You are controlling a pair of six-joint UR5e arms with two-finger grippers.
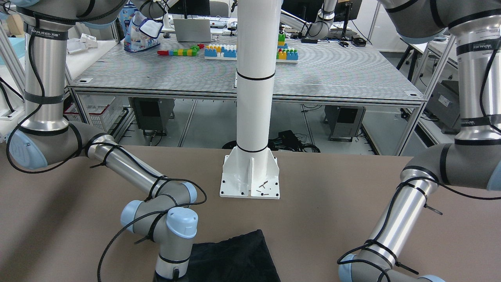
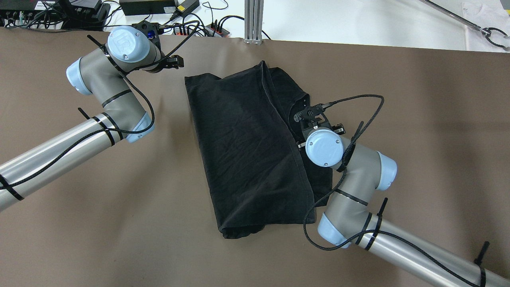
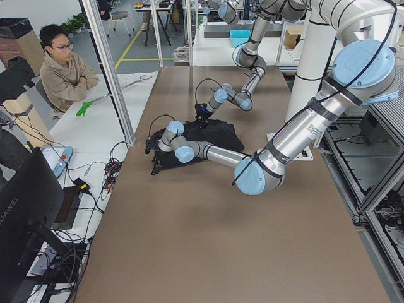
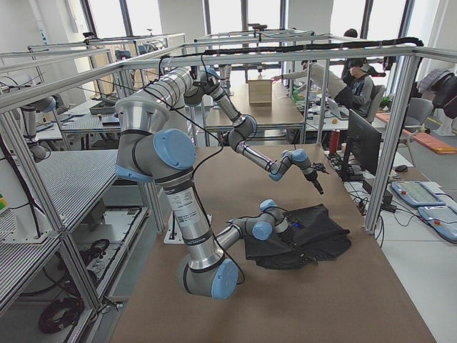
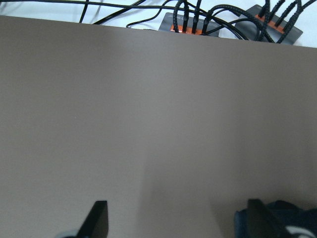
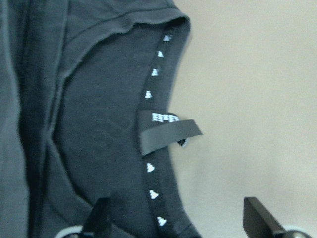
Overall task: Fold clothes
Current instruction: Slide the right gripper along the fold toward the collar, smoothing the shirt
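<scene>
The clothes are one black garment [image 2: 247, 151] lying folded lengthwise on the brown table [image 2: 99, 199], its neckline at the right. My right gripper [image 2: 308, 116] hovers over that neckline. In the right wrist view it [image 6: 178, 218] is open, and the collar [image 6: 158, 124] with a small label lies between its fingers. My left gripper [image 2: 174, 61] stands just off the garment's far left corner, over bare table. In the left wrist view it [image 5: 176, 220] is open with nothing in it. The front-facing view shows only the garment's edge [image 1: 235, 258].
The white pillar [image 1: 254, 78] and its base plate [image 1: 250, 178] stand at the robot's side of the table. Power strips and cables [image 2: 159, 8] and an aluminium post [image 2: 254, 20] line the far edge. A person [image 3: 63, 72] sits beyond that edge.
</scene>
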